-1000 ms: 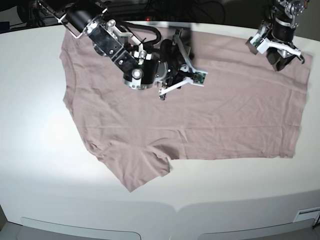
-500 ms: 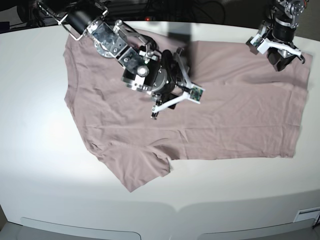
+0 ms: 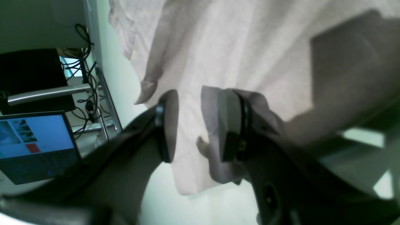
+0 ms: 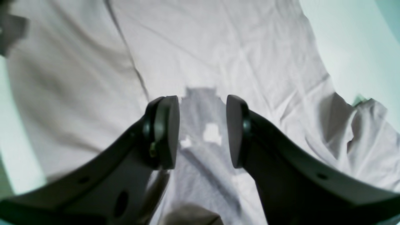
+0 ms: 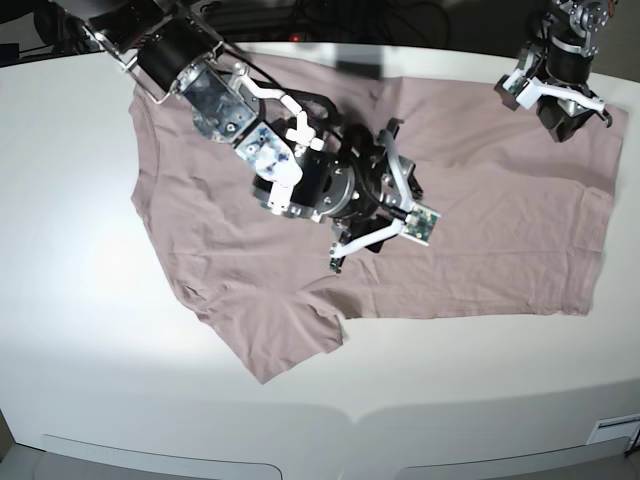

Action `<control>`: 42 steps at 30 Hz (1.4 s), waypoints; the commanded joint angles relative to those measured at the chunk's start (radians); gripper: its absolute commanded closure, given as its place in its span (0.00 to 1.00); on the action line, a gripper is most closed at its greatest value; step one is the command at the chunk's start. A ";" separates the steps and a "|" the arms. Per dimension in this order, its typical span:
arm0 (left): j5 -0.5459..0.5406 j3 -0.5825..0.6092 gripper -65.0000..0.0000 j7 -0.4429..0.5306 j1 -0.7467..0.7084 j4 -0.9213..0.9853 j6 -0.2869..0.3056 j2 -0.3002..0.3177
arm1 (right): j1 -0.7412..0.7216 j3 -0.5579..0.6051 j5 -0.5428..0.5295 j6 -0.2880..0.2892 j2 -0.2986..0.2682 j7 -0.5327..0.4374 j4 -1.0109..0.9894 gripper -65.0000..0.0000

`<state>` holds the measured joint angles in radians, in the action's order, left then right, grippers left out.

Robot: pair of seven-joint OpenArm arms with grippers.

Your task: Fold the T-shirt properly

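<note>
T-shirt (image 5: 480, 230): spread flat on white table (image 5: 80, 330), wrinkled, one sleeve toward front edge. Right gripper (image 4: 202, 131): above shirt's mid-body, jaws apart, nothing betw. them, only its shadow on cloth. Left gripper (image 3: 195, 125): at shirt's far corner nr table edge, jaws apart, nothing betw. them. Laptop screen (image 3: 31, 140) beyond table.

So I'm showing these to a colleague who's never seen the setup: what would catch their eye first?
The big pink-mauve T-shirt spread wrinkled across the white table, one sleeve pointing toward the near edge. Then the right gripper, jaws open, hanging over the shirt's middle. The left gripper sits at the shirt's far corner with nothing between its pads.
</note>
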<state>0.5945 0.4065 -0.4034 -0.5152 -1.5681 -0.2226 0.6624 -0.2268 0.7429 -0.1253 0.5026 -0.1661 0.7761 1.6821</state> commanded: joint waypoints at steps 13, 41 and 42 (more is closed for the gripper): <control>0.013 -0.001 0.67 -0.030 -0.011 0.002 0.023 0.011 | 0.250 -0.485 -0.167 0.002 -0.041 0.078 0.316 0.61; 0.169 -0.001 0.67 -0.157 -0.015 -0.284 -0.159 0.027 | 0.327 -0.821 -0.272 0.142 -0.044 0.140 0.321 0.61; 0.162 -0.001 0.67 -0.151 -0.010 -0.311 -0.160 0.034 | 0.327 -0.821 -0.271 0.142 -0.044 0.133 0.320 0.61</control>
<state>0.7364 0.4126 -0.5613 -0.5285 -1.8614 -0.3599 0.6804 0.1143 -0.0734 -0.3805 0.6380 -0.2073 0.9356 1.9842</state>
